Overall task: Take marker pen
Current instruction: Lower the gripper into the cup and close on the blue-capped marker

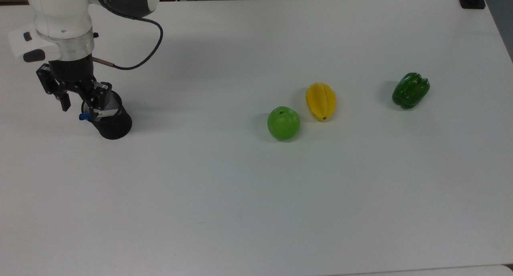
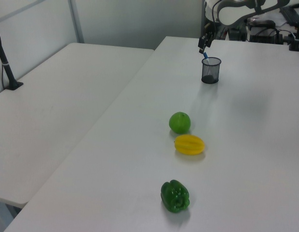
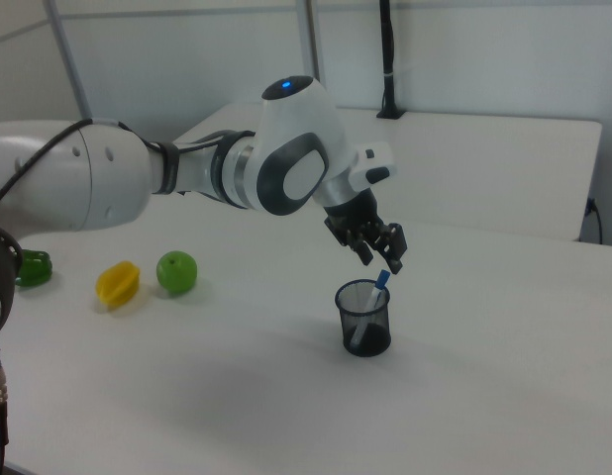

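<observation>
While the black two-finger gripper (image 1: 78,103) hangs spread above the black mesh cup (image 1: 111,122) near the white table's (image 1: 256,195) edge, nothing is held. It should straddle the slim white blue-capped marker pen (image 3: 368,311) squarely, then close without tipping the cup.

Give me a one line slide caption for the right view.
Robot hand open above the marker pen standing in a black mesh cup.

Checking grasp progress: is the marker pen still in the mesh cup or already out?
Still in. The marker pen leans inside the black mesh cup, blue cap poking above the rim, with the open pincer just above it.
</observation>
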### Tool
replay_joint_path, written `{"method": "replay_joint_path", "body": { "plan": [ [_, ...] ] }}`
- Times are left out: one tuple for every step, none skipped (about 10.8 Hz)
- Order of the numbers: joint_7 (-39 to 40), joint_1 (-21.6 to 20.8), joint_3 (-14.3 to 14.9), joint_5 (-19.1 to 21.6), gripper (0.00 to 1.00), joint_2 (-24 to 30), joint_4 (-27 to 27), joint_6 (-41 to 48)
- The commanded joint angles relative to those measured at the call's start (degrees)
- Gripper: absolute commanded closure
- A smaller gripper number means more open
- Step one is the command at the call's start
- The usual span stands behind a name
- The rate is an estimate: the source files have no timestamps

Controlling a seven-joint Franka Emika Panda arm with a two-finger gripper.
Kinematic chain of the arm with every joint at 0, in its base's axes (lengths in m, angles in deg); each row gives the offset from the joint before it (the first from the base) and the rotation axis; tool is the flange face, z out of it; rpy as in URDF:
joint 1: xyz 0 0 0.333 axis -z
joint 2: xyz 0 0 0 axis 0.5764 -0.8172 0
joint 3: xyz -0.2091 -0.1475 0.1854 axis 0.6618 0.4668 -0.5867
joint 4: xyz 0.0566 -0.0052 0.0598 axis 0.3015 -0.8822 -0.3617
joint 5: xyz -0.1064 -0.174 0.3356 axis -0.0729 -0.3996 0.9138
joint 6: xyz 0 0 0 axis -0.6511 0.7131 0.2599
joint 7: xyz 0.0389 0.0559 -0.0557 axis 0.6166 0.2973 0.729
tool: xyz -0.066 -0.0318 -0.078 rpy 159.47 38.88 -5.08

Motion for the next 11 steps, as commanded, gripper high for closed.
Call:
{"method": "replay_joint_path", "body": {
  "plan": [
    [-1.36, -0.2, 0.69, -2.13, 0.39, -0.39, -1.3, -2.22],
    [-1.36, -0.38, 0.69, -2.31, 0.4, -0.83, -1.3, -2.22],
    [-1.45, -0.38, 0.69, -3.18, 0.43, -0.83, -1.39, -2.22],
    [-1.45, -0.38, 0.69, -3.54, 0.45, -1.18, -1.39, -2.22],
    [-1.45, -0.46, 0.69, -3.63, 0.49, -1.18, -1.3, -2.22],
    [-1.45, -0.46, 0.69, -3.71, 0.58, -1.27, -1.3, -2.22],
    [-1.45, -0.46, 0.69, -4.32, 0.66, -1.27, -1.3, -2.22],
    [-1.45, -0.55, 0.69, -4.33, 0.76, -1.27, -1.39, -2.22],
    [-1.45, -0.55, 0.69, -4.33, 0.87, -1.27, -1.39, -2.13],
    [-1.45, -0.55, 0.69, -4.33, 0.94, -1.27, -1.39, -2.13],
    [-1.45, -0.55, 0.69, -4.33, 0.99, -1.27, -1.39, -2.13]
  ]
}}
